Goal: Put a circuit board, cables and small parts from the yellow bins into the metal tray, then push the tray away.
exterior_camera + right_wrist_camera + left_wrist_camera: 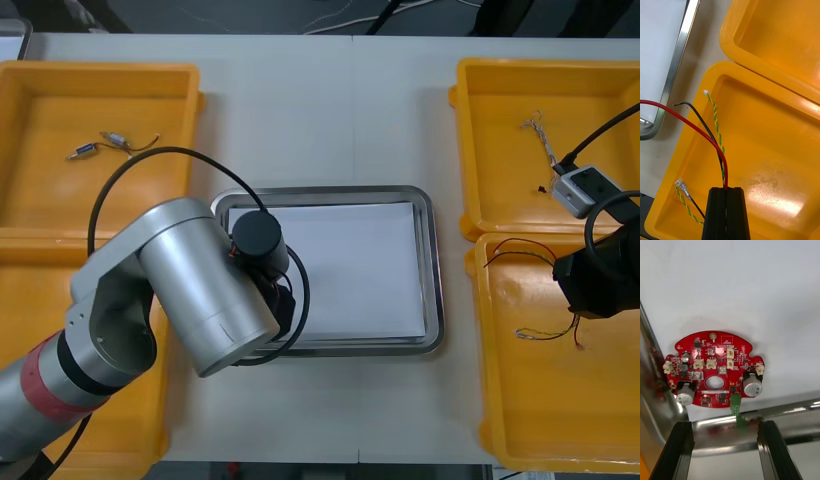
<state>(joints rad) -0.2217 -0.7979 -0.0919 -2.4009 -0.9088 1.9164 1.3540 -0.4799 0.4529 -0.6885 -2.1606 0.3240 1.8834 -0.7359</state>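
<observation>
A round red circuit board (715, 369) lies flat on the white inside of the metal tray (790, 408), close to its rim. My left gripper (725, 424) hangs open just over that rim, with nothing between its fingers. In the front view the left arm (200, 290) covers the tray's (430, 260) near left corner. My right gripper (726, 189) is shut on a red and black cable (685, 122) in the near right yellow bin (763, 150). It shows at the right edge of the front view (590, 285).
A twisted yellow and green cable (717, 123) is held together with the red and black wires, its two ends hanging out near the fingers. The far left bin (60, 75) holds small metal parts (110, 145). A thin cable (545, 135) rests in the far right bin (500, 80).
</observation>
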